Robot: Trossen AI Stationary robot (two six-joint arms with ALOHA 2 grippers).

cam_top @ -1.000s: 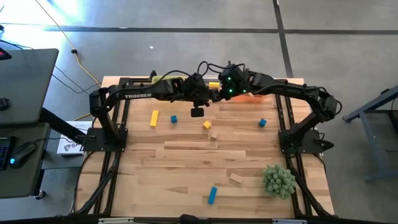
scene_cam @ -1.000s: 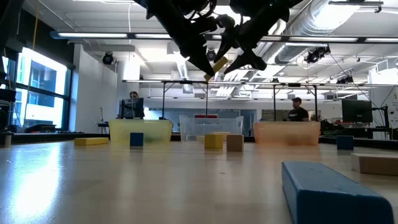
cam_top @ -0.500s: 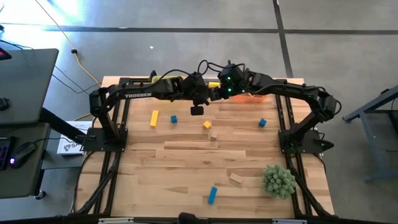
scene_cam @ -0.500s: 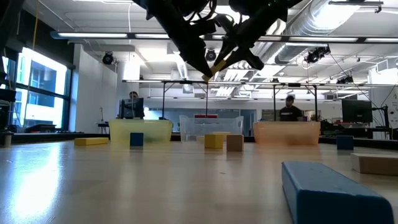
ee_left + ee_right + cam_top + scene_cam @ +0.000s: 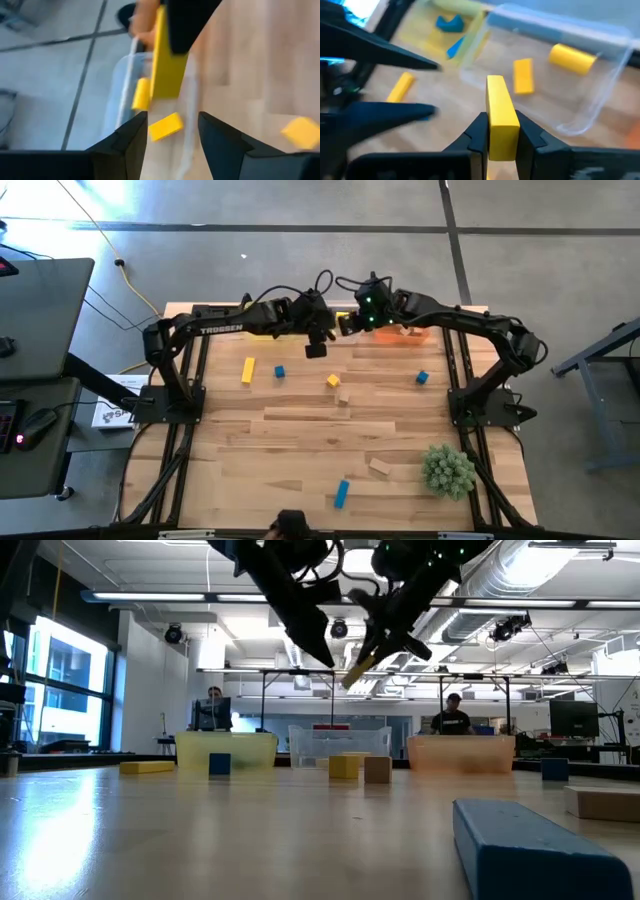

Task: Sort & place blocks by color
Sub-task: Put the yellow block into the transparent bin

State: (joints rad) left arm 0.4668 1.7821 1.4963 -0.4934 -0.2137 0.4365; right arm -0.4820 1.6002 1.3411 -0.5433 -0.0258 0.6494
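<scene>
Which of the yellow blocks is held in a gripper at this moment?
The yellow bar clamped in the right gripper, raised above the table; every other yellow block lies on the table or in a bin.

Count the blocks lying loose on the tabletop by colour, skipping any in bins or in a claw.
Yellow: 2 (yellow bar, yellow cube)
Blue: 3 (left blue cube, right blue cube, blue bar)
Tan: 2 (tan cube, tan block)
Total: 7
Skipped: held yellow bar in right claw.
</scene>
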